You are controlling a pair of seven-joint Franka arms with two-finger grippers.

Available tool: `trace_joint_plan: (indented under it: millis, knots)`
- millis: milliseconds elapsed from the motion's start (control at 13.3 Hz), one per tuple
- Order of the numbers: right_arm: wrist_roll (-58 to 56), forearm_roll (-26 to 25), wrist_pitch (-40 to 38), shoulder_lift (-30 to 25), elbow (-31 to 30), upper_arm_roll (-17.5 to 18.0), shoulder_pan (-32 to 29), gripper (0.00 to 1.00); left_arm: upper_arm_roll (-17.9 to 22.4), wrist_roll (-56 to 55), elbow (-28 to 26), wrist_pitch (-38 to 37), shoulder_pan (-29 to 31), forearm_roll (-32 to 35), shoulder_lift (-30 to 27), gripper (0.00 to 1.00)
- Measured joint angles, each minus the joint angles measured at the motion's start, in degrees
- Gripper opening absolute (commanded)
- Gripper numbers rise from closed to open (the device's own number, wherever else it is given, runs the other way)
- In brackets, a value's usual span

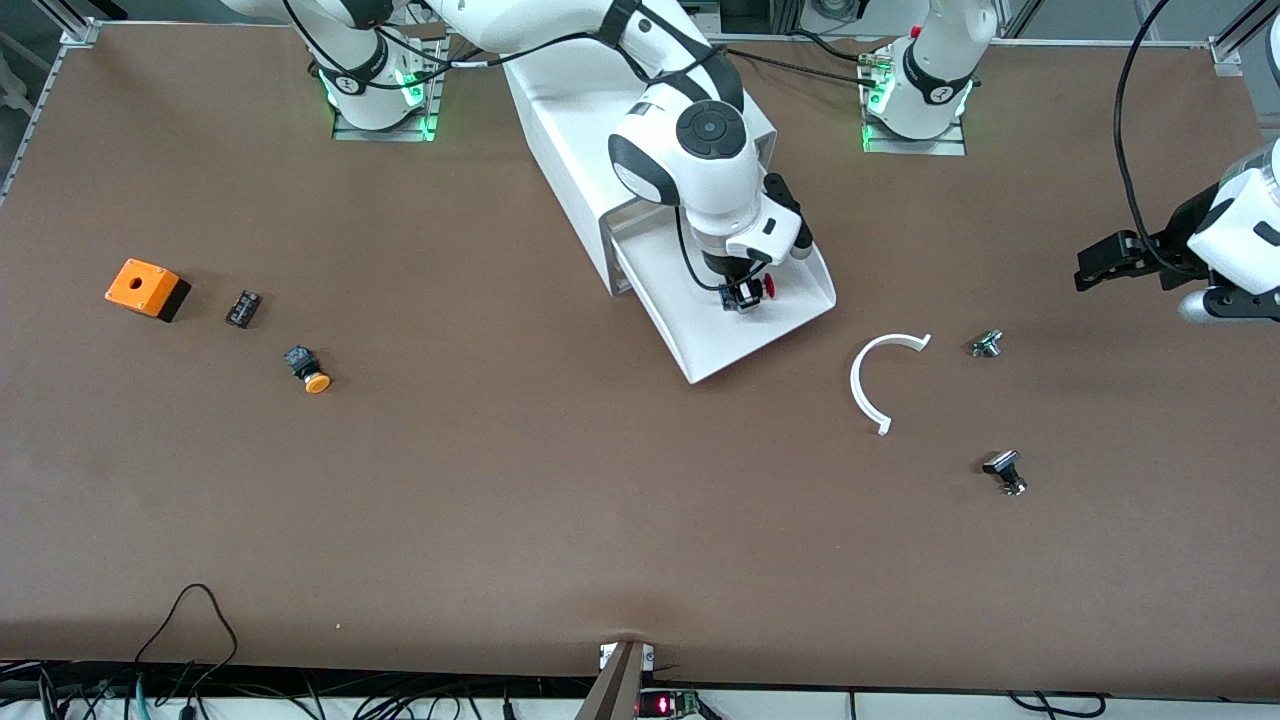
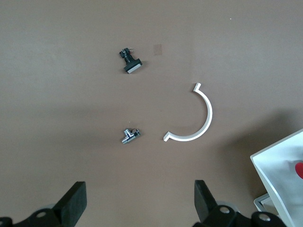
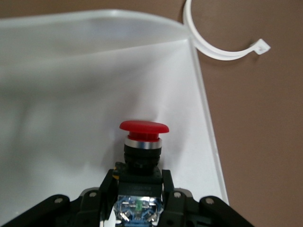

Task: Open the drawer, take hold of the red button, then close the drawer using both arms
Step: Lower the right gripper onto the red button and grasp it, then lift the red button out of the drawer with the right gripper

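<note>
The drawer (image 1: 790,318) stands pulled out of the white cabinet (image 1: 570,140) toward the front camera. My right gripper (image 1: 742,293) reaches down into it and is shut on the black body of the button (image 1: 768,288), whose red cap points sideways. In the right wrist view the red-capped button (image 3: 143,127) sits between the fingers of the right gripper (image 3: 138,182), just above the drawer floor (image 3: 61,94). My left gripper (image 1: 1100,265) hangs open over the table at the left arm's end. The left wrist view shows the left gripper (image 2: 140,201) empty, with the drawer corner (image 2: 279,170) at the edge.
A white C-shaped ring (image 1: 872,385), a small metal part (image 1: 986,345) and a black-and-silver part (image 1: 1005,472) lie toward the left arm's end. Toward the right arm's end lie an orange-capped button (image 1: 308,370), a small black block (image 1: 243,308) and an orange box (image 1: 145,288).
</note>
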Motion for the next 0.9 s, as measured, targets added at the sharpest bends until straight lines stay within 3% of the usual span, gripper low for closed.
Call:
trace_joint_plan:
  millis: [225,600,900]
  knots:
    - [6.18,0.00,-2.04,-3.03,0.56,-0.85,0.08,0.40,0.02,0.00,0.42,0.00,0.05,0.00,0.31,1.00]
    - [13.96,0.00,-6.17,-9.54,0.69,-5.32,-0.35,0.40,0.03,0.02,0.89,0.00,0.09,0.00,1.15,1.00]
    - [22.52,0.04,-7.12,-13.27,-4.05,-9.76,-2.16,0.40,0.03,0.04,0.97,0.01,0.08,0.00,2.18,1.00]
